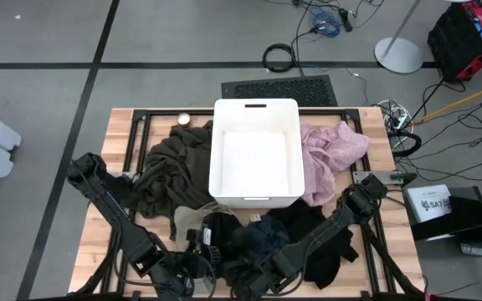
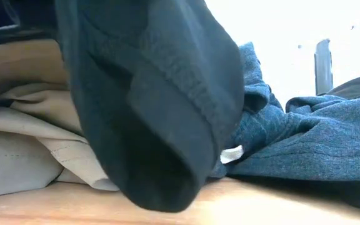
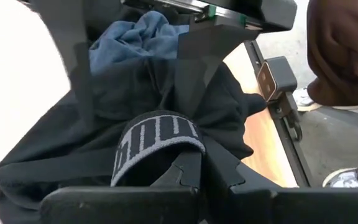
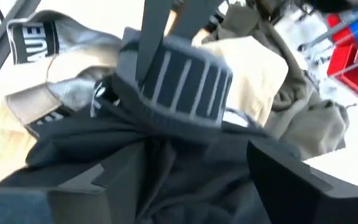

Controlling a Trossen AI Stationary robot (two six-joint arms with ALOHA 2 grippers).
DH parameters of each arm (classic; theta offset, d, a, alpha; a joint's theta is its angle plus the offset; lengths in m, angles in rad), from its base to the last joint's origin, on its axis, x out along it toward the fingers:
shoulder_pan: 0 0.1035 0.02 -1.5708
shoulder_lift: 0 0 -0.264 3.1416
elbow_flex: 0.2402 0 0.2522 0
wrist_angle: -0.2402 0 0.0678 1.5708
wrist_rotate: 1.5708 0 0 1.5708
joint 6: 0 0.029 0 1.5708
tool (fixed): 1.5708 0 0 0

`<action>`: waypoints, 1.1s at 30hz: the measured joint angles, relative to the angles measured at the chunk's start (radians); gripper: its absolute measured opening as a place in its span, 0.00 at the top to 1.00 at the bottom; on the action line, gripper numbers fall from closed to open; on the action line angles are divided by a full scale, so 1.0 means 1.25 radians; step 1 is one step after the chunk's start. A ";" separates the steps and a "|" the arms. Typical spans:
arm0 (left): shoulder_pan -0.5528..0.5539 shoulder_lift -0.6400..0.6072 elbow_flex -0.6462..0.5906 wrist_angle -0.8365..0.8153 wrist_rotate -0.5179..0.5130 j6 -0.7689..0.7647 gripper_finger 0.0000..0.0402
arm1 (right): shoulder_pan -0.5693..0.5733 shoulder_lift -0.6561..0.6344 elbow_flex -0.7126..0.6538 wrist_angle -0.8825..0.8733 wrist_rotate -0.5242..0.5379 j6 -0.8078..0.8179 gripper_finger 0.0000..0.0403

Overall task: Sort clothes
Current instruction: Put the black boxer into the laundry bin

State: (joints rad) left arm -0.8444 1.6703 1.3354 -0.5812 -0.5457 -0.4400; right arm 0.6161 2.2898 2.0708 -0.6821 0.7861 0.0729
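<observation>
White letters "UE" show on the beige garment's dark waistband (image 4: 34, 38).

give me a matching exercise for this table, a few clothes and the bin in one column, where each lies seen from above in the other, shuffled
Things:
1. white rectangular plastic bin
2. pale pink fabric garment
3. large dark olive fabric garment
4. black fabric garment

Places, seen from above:
A. against the bin's left side
B. near edge of the table, right of centre, by the right arm
C. middle of the table, toward the far edge
D. against the bin's right side

Pairs: 1-C, 2-D, 3-A, 4-B
</observation>
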 joint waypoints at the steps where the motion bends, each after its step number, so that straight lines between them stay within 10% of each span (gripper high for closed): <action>1: 0.003 0.000 0.000 0.000 0.008 0.000 0.98 | -0.002 0.000 0.000 0.014 -0.003 -0.011 0.33; 14: 0.012 0.000 0.000 0.000 0.036 0.061 0.92 | -0.058 0.000 0.000 0.076 -0.132 -0.026 0.40; 24: 0.004 -0.074 0.000 -0.012 0.035 0.085 0.65 | -0.085 0.000 0.000 0.085 -0.255 -0.002 0.96; 33: -0.033 -0.205 0.001 -0.223 0.002 -0.057 0.57 | -0.064 -0.014 0.005 0.036 -0.251 0.029 1.00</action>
State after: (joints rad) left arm -0.8856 1.4135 1.3369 -0.8597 -0.5430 -0.5114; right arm 0.5357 2.2722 2.0774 -0.6377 0.4729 0.1090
